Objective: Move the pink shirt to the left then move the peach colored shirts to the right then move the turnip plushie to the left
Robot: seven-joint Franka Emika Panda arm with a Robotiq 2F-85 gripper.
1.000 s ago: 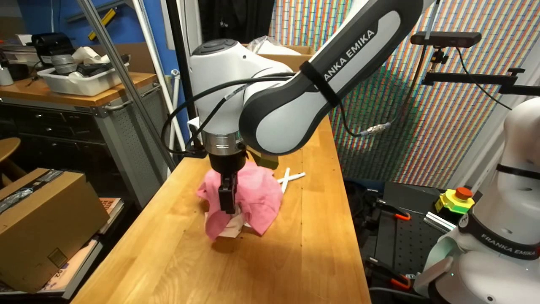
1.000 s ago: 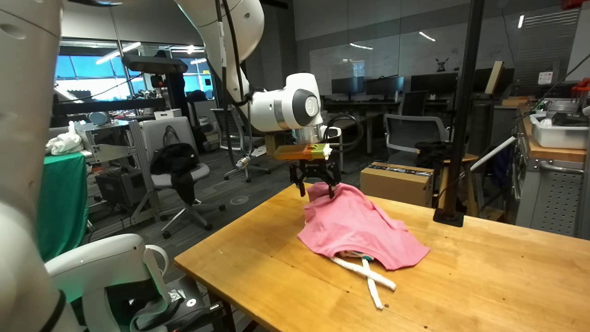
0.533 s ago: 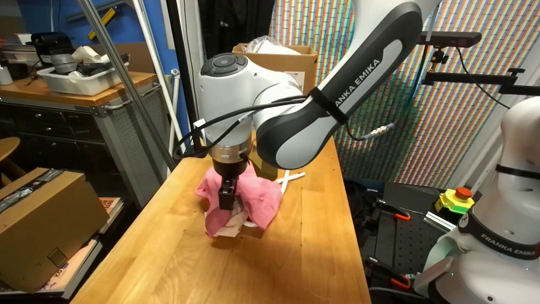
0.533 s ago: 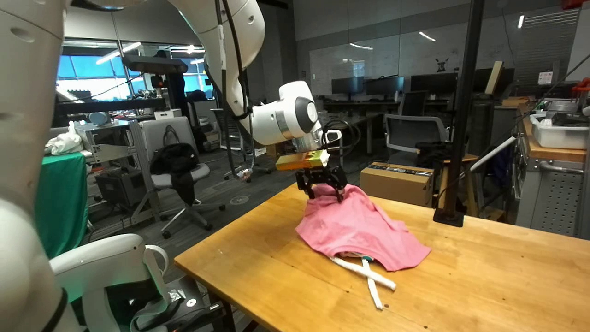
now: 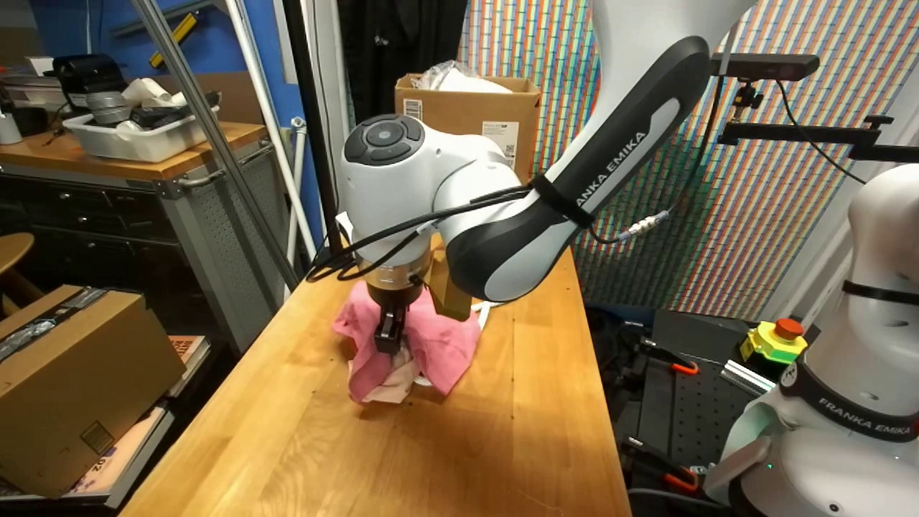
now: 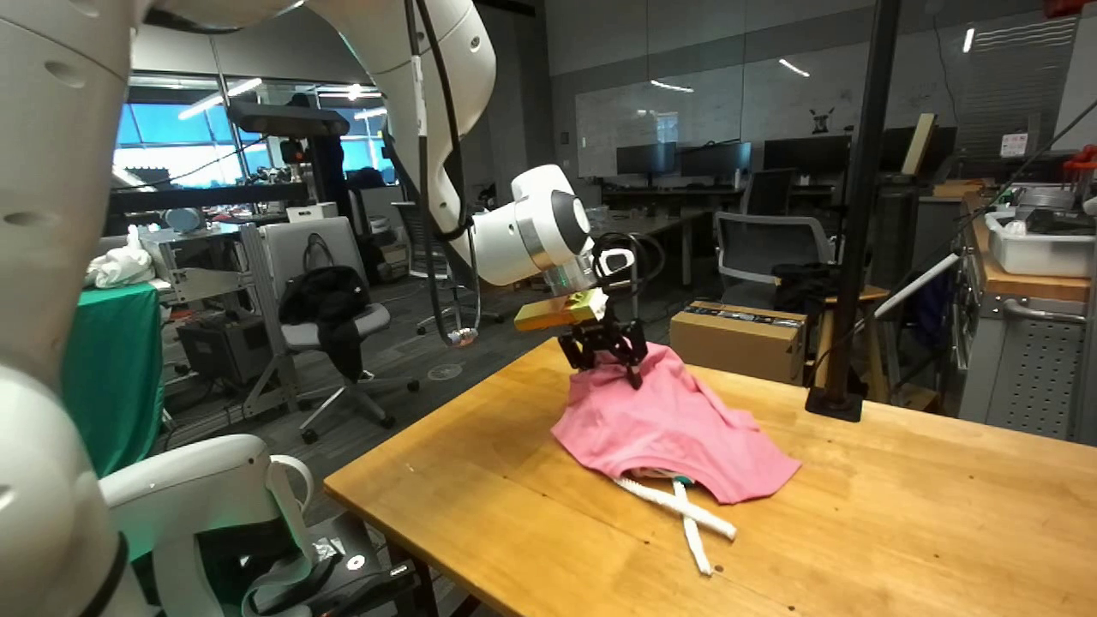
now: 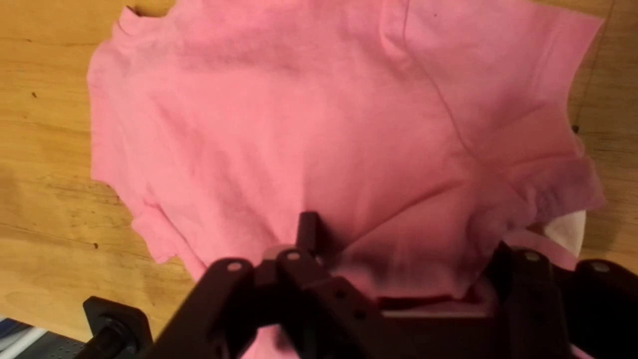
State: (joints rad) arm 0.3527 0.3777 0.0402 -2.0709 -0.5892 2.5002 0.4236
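The pink shirt (image 5: 445,337) lies draped in a rumpled heap on the wooden table, spread out in both exterior views (image 6: 677,433). Below its collar end some peach cloth (image 5: 391,389) pokes out; the rest of the peach colored shirts is covered. I cannot make out the turnip plushie, which is hidden from every view. My gripper (image 6: 607,370) is down at the collar end of the pink shirt, tilted. In the wrist view the gripper (image 7: 406,244) has its fingers (image 7: 308,232) wide apart, with loose pink cloth between them and no visible pinch.
White rope ends (image 6: 686,510) stick out from under the hem. A black pole (image 6: 836,398) is mounted at the table (image 6: 943,514) edge. Beyond that edge sits a cardboard box (image 6: 737,343). Another large box (image 5: 467,115) stands behind the arm.
My gripper has come down and tilted, and its fingertips now sit lower against the pink shirt's collar end. The shirt has barely shifted.
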